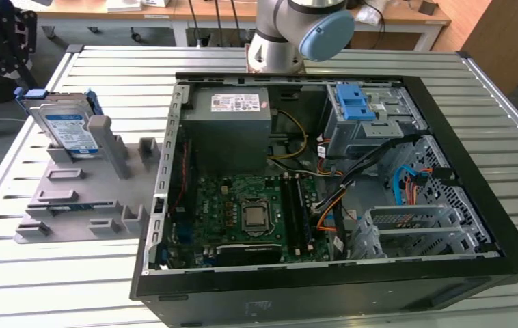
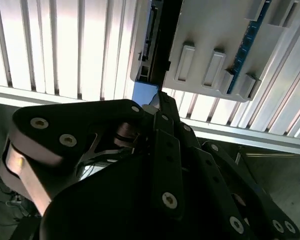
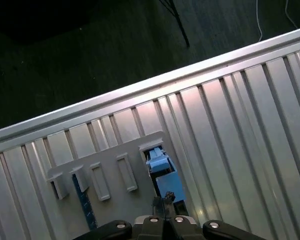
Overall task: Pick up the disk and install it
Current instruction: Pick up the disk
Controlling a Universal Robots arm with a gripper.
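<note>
The disk (image 1: 65, 126) is standing on edge in the grey fixture (image 1: 76, 184) on the bench (image 1: 59, 287). In the first wrist view the hand (image 3: 165, 202) is hovering directly over its blue-framed edge, which is running lengthwise away from it (closed, with nothing in it).

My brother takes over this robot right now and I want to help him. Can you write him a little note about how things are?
The pincer points at the grey plastic holder and is not holding the disk. It is shut.
The flat silver hard drive with blue frame leans in that holder, at the exterior view's left of the open black computer case.
Done: nothing so far.
Left: pick up the disk and install it.
</note>
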